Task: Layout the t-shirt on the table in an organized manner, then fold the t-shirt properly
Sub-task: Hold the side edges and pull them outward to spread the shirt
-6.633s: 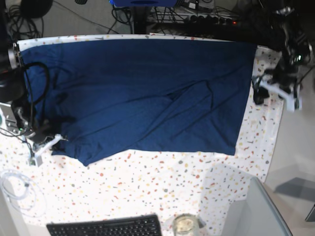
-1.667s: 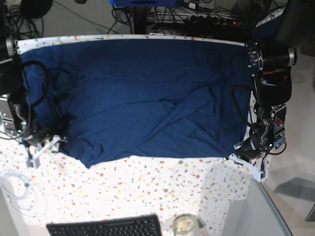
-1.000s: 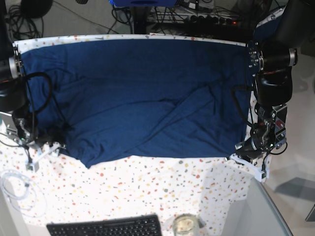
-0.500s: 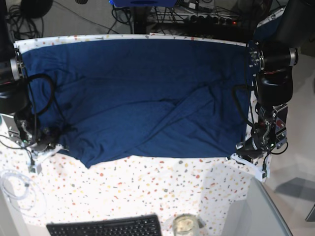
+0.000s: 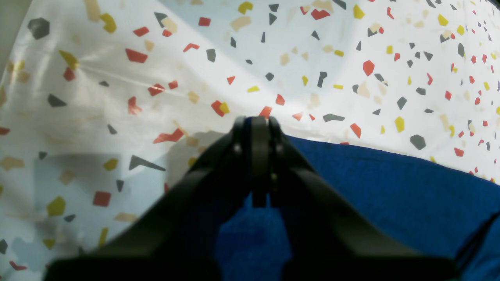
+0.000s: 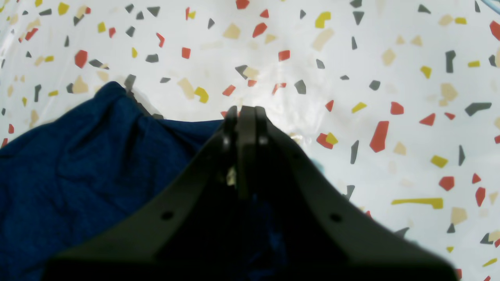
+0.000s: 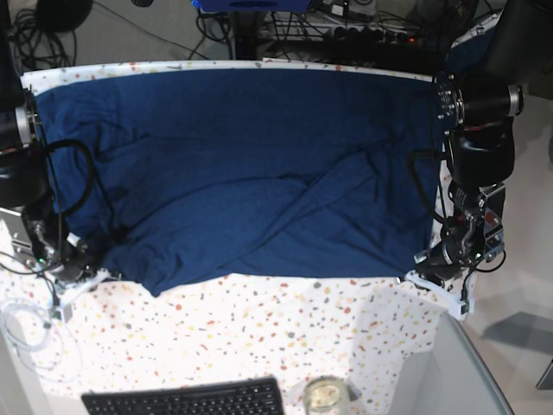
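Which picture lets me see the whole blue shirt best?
The base view: the t-shirt lies spread across the table, nearly all of it visible. The left wrist view shows only an edge by the pinched jaws; the right wrist view shows one bunched corner.

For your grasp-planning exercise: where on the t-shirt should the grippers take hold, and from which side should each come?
Probably the two near corners of the t-shirt, each gripper coming in low from its own outer side. The cloth lies flat on the table, so only the edges offer a pinch. The left gripper and right gripper are shut there.
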